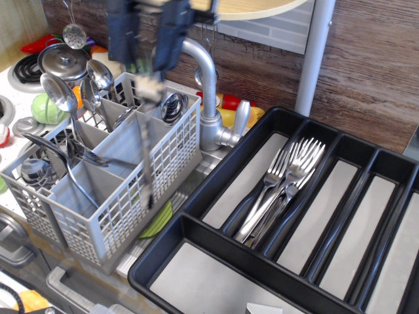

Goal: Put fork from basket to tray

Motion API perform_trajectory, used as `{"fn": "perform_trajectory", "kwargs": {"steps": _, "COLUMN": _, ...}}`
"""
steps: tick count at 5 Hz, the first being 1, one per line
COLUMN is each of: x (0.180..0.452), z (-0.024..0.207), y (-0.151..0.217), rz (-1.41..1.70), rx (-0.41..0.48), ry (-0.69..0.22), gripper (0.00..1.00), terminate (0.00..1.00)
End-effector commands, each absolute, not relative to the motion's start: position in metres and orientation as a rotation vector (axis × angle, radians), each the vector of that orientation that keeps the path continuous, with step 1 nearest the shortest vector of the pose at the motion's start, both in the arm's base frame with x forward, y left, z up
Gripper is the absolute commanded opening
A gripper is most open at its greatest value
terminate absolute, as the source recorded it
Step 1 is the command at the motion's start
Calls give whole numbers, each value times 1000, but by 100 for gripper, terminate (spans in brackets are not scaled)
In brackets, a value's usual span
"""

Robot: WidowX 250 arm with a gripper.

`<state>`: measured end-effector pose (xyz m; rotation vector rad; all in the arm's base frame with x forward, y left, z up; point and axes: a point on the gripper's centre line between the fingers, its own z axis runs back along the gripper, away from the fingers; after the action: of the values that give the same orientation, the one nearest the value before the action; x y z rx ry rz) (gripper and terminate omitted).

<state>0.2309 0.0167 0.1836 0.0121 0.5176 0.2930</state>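
- The large black plastic cutlery tray (196, 258) with long parallel compartments is lying at the right, one compartment already holding a bundle of silver forks (281, 190), tines pointing to the far end.
- The light grey lattice-sided plastic basket (141, 196) is standing at the left, its compartments keeping round-bowled silver spoons (62, 98) upright, bowls up.
- The blurred dark robot hand (152, 82) is hanging above the basket's right side, pinched shut on the top of the fork.
- The slim shiny silver metal fork (147, 157) is dangling nearly vertically from that grip, its lower end level with the basket's wall, probably lifted high so that it clears the rim on the way to the tray.
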Motion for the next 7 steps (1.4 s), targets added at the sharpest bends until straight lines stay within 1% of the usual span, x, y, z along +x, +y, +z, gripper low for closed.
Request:
{"fn": "perform_trajectory", "kwargs": {"steps": 1, "x": 257, "z": 190, "y": -6, "rz": 351, "rx": -115, "ry": 462, "gripper": 0, "terminate": 0}}
{"fn": "perform_trajectory", "kwargs": {"steps": 2, "x": 271, "z": 181, "y": -21, "rz": 357, "rx": -104, "ry": 455, "gripper": 0, "terminate": 0}}
{"fn": "perform_trajectory", "kwargs": {"steps": 3, "x": 279, "z": 169, "y": -31, "rz": 354, "rx": -117, "ry": 436, "gripper": 0, "terminate": 0}}
{"fn": "perform_trajectory", "kwargs": {"steps": 4, "x": 284, "z": 152, "y": -35, "rz": 316, "rx": -124, "ry": 387, "gripper": 0, "terminate": 0}}
{"fn": "perform_trajectory", "kwargs": {"steps": 5, "x": 291, "z": 144, "y": -40, "rz": 350, "rx": -163, "ry": 309, "gripper": 0, "terminate": 0}}
{"fn": "perform_trajectory", "kwargs": {"steps": 6, "x": 293, "z": 139, "y": -45, "rz": 368, "rx": -198, "ry": 287, "gripper": 0, "terminate": 0}}
{"fn": "perform_trajectory", "kwargs": {"steps": 7, "x": 288, "z": 126, "y": -45, "rz": 306, "rx": -215, "ry": 287, "gripper": 0, "terminate": 0}}
